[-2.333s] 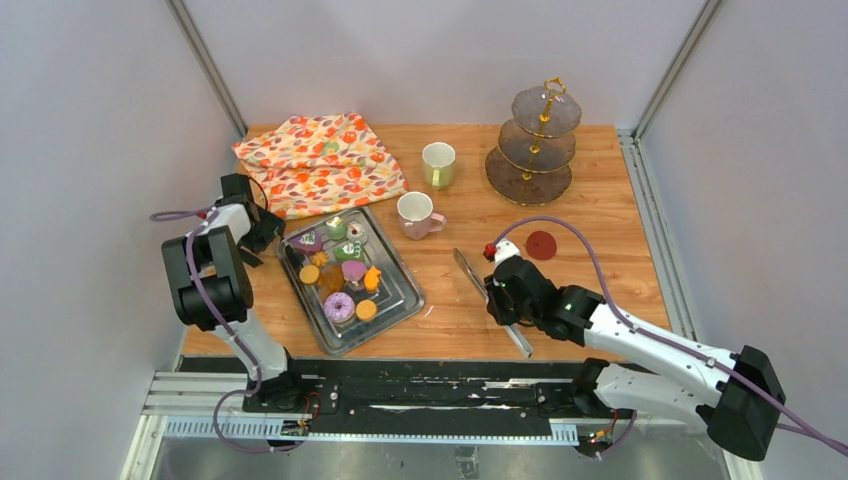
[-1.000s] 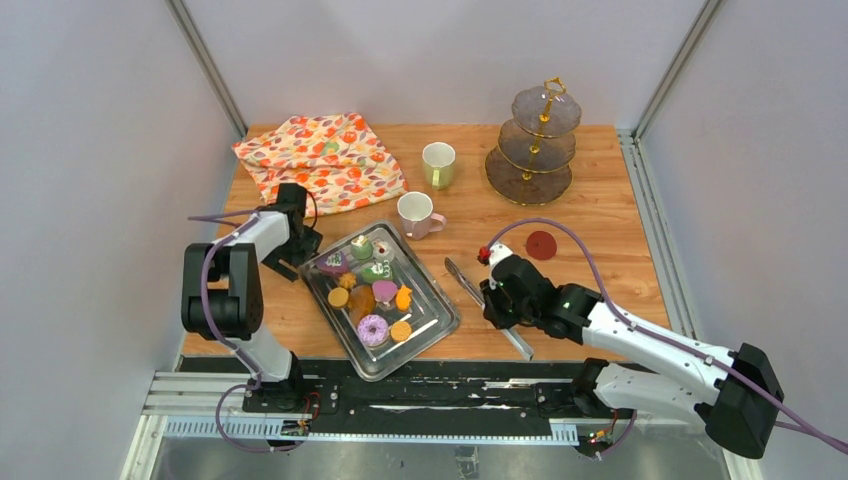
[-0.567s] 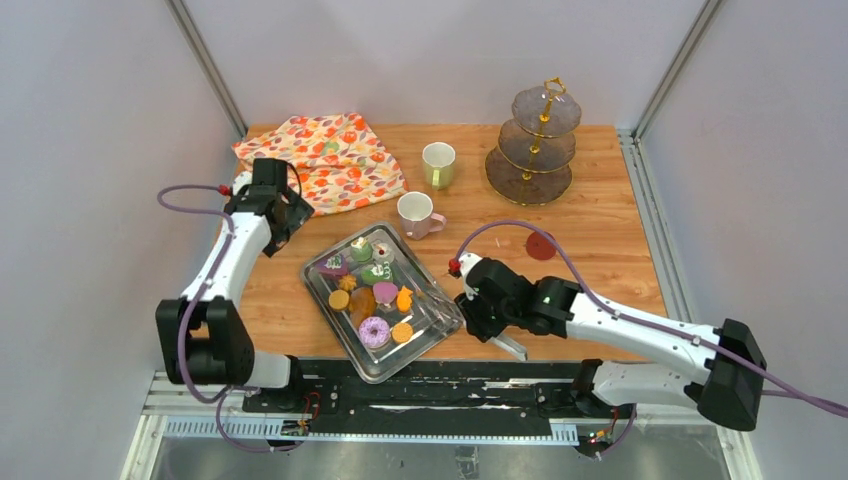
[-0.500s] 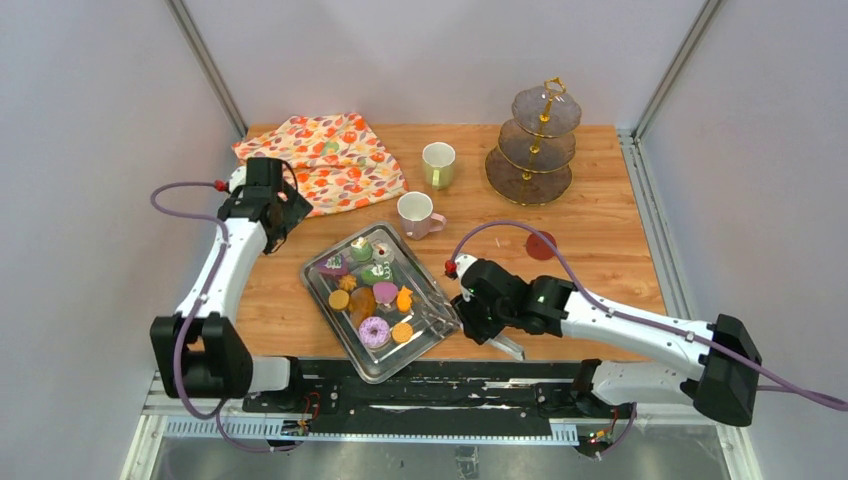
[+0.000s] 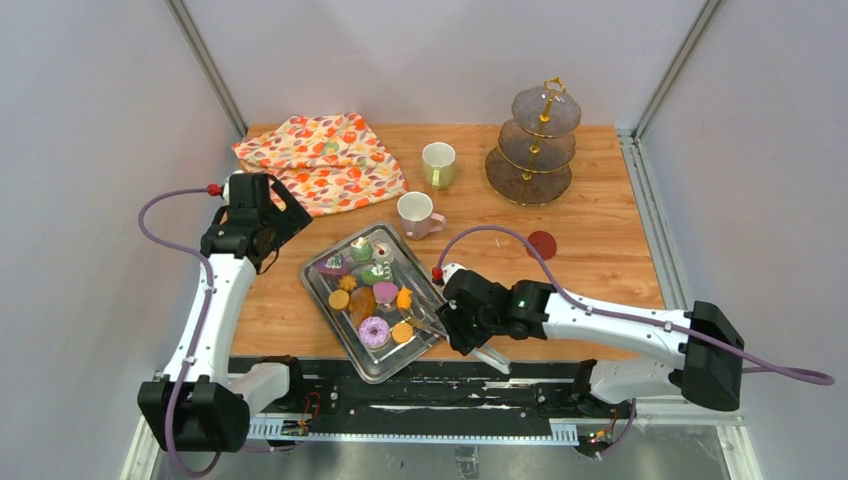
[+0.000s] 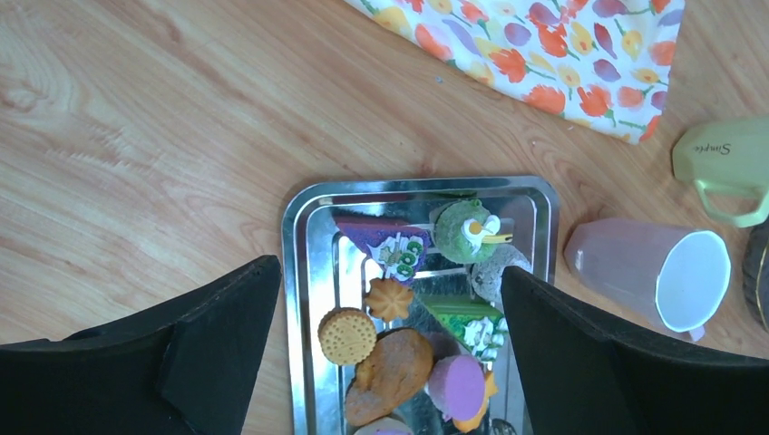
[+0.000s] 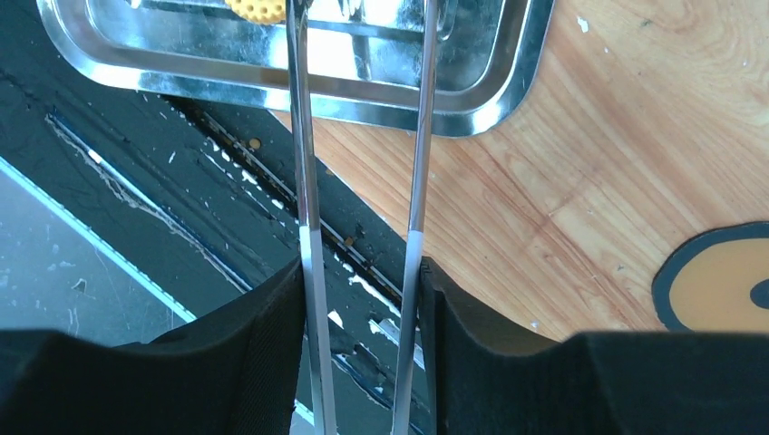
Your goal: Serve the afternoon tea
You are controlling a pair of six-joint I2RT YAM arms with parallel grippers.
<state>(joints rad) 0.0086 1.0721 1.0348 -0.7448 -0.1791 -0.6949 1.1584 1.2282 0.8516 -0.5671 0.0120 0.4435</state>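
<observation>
Two blades of the tongs are running straight ahead from my right gripper. It is clasping them, one blade pressing against each pad, so they are sprung apart. Their tips are reaching over the rim of the tray. The pastries are lying ahead on that same line, with an orange cookie nearest the tips and the donut just past it.

I am judging this arm the nearer one for a pick. My left gripper is hanging spread and empty above the table, left of the tray, with the cloth just beyond it.

The stand is sitting well beyond the right gripper, slightly to its right. The pink mug is ahead and right, the green mug beyond it. I am expecting the pink mug to crowd any carry across the desk.
</observation>
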